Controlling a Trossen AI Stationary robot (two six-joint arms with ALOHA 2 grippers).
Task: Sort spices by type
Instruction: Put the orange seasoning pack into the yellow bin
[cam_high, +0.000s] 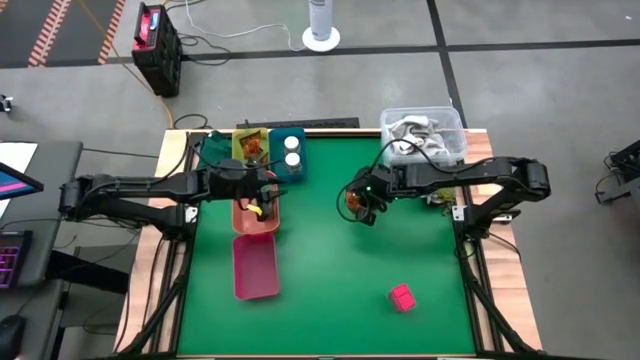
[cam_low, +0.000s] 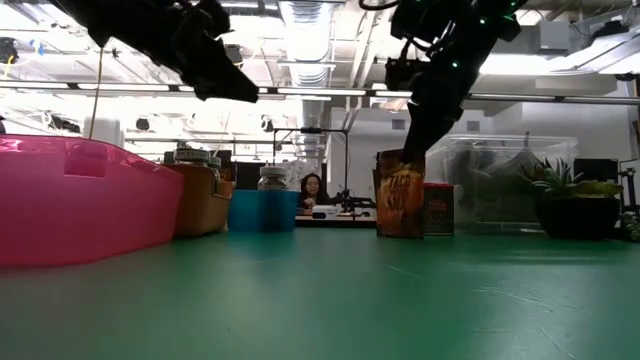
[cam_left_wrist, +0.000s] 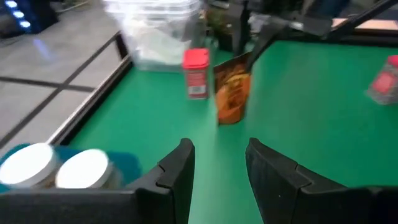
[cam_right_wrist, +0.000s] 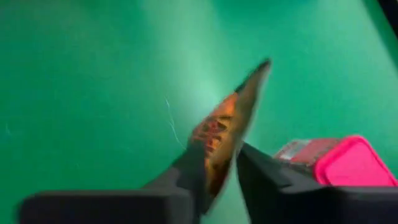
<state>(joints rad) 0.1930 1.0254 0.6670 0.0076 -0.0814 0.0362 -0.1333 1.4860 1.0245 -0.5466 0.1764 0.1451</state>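
Observation:
An orange-brown crinkly sachet stands upright on the green table, right of the middle, with my right gripper shut on it from above. A red-capped jar stands right beside it. Another red-capped jar lies alone toward the near right. Two white round jars sit in a blue tray at the far edge. My left gripper hovers open and empty over the orange tray, pointing toward the sachet. My right gripper pinches the sachet's top edge between its two fingers. The fingers slant down from the table's right side. The sachet stays upright below them, its bottom on the table.
A yellow-green tray stands beside the blue one at the far edge; a pink tray lies nearer, below the orange one. A clear tub of grey-white clutter stands at the far right corner. Green surface lies bare around the middle and near edge.

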